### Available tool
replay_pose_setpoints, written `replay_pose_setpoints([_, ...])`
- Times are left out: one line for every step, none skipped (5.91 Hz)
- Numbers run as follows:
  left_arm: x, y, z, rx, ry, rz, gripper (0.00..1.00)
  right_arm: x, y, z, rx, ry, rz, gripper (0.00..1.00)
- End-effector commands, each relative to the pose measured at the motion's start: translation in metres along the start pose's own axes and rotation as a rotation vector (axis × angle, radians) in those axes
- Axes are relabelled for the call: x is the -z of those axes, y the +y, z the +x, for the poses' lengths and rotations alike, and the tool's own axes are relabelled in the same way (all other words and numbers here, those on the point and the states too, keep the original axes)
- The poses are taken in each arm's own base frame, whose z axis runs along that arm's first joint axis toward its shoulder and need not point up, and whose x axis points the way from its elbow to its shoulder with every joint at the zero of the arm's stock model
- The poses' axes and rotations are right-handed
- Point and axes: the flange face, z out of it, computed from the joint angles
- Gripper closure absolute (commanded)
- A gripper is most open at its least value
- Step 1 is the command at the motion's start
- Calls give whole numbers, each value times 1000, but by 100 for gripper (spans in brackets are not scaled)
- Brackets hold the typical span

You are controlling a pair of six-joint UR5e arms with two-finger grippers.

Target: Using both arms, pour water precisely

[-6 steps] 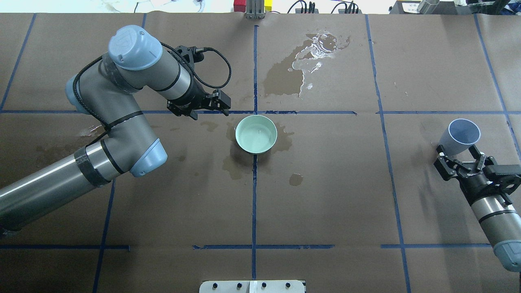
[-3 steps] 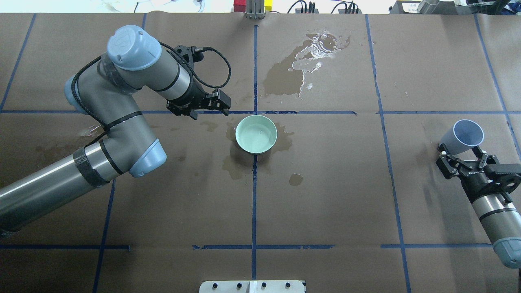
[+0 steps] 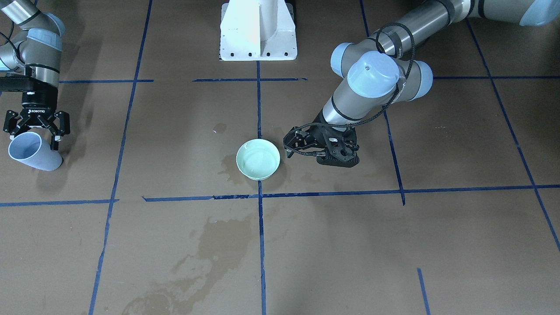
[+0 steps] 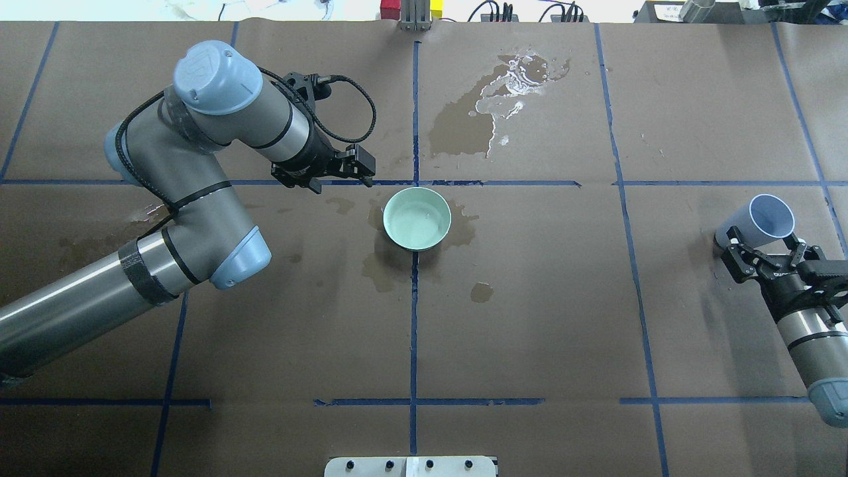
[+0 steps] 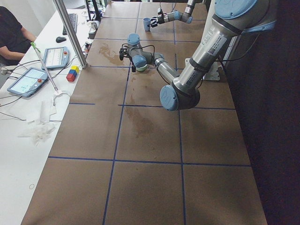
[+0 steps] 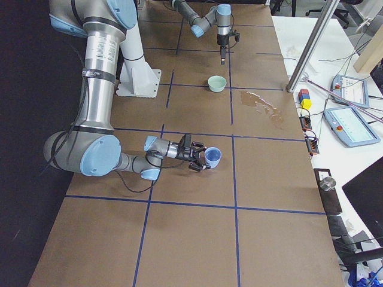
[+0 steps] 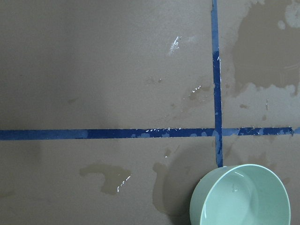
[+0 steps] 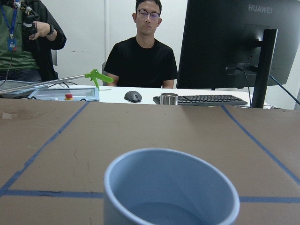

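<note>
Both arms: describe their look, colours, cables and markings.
The left arm and right arm are silver-grey tubes with light blue joint caps and black bands. The left end effector and right end effector are black; the right reads ROBOTIQ. A black cable loops at the left wrist.
</note>
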Motion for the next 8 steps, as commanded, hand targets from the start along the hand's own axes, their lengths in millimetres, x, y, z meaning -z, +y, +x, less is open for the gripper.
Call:
replay_pose_setpoints([1, 0, 1, -1, 0, 5, 1, -18, -9, -26, -28, 0, 29, 2])
replay_pose_setpoints([0, 1, -4, 2, -6, 7, 1, -20, -10, -27, -31, 2, 33, 2])
replay_pose_setpoints([2, 2, -5, 1, -4, 8, 1, -24, -14, -26, -38, 5, 33, 2])
replay_pose_setpoints([2, 2, -6, 1, -5, 8, 1, -27, -14, -21, -33, 14, 31, 2])
replay_pose_setpoints([2, 2, -6, 1, -5, 8, 1, -28, -11, -18, -26, 16, 28, 7])
replay_pose_setpoints([2, 2, -6, 1, -5, 8, 1, -29, -13, -17, -22, 21, 31, 19])
replay_pose_setpoints([3, 3, -5, -1, -1, 9, 1, -31, -16, -17, 85, 19, 23, 49])
replay_pose_setpoints([3, 4, -7, 1, -3, 7, 1, -42, -40, -49, 65, -28, 40, 69])
